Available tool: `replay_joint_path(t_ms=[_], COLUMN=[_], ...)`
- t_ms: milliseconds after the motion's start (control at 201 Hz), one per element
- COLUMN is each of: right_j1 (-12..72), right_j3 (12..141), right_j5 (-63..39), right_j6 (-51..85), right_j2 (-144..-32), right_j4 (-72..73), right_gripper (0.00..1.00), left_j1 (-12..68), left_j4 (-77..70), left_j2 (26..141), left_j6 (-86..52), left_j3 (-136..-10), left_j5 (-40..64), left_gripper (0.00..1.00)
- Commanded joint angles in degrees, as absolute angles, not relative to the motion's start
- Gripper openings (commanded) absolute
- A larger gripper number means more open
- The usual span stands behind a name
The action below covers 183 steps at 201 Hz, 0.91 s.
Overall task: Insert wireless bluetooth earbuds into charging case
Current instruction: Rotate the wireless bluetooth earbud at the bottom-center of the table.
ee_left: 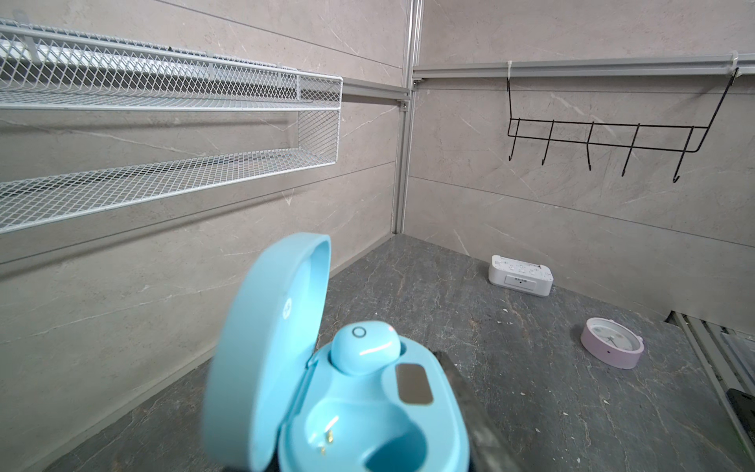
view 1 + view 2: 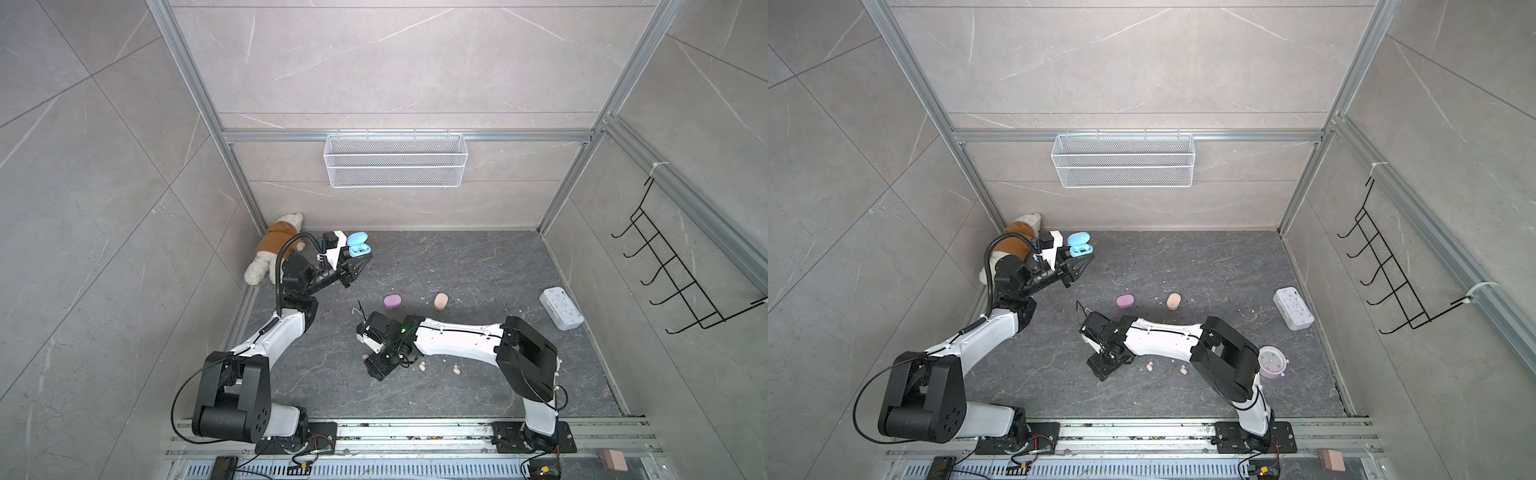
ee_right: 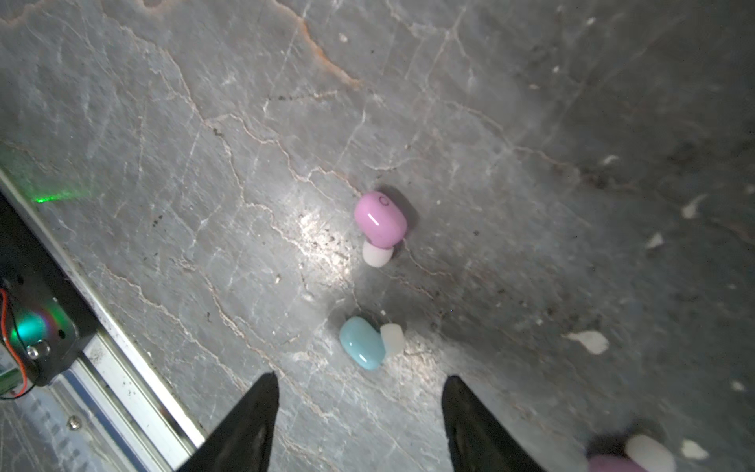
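Blue earbud (image 3: 362, 343) lies clear before spread right claw (image 3: 360, 376)

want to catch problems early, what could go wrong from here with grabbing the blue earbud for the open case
1. The right gripper hangs open by the blue earbud; the pink earbud lies close, so the jaws may knock it.
2. The bud is small and glossy and could slip out as they close.
3. The left gripper holds the blue case in the air; pushing into its free slot may tilt it.
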<state>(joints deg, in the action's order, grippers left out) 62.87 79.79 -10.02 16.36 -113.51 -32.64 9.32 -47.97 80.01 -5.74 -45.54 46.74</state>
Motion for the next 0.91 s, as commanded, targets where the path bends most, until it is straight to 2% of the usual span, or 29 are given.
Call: replay_joint_path(t_ms=[0, 473, 906], right_j1=[62.3, 61.43, 64.24], right_j3=[81.11, 82.9, 75.84], right_j5=[-13.65, -15.31, -18.4], right_j6=[13.81, 11.37, 15.32], right_j2=[-115.42, -119.33, -113.16], right_j4=[-31.01, -29.76, -29.35], right_gripper=[0.66, 0.66, 0.65], left_j1=[9.05, 9.05, 9.04], left_j4=[-50.36, -50.57, -50.89], left_j2=[79.37, 79.36, 79.12], left_j6=[-5.53, -5.82, -6.24], left_j3=[-47.37, -47.16, -47.11], left_j5=[47.68, 47.91, 48.21], left_gripper=[0.14, 0.14, 0.14])
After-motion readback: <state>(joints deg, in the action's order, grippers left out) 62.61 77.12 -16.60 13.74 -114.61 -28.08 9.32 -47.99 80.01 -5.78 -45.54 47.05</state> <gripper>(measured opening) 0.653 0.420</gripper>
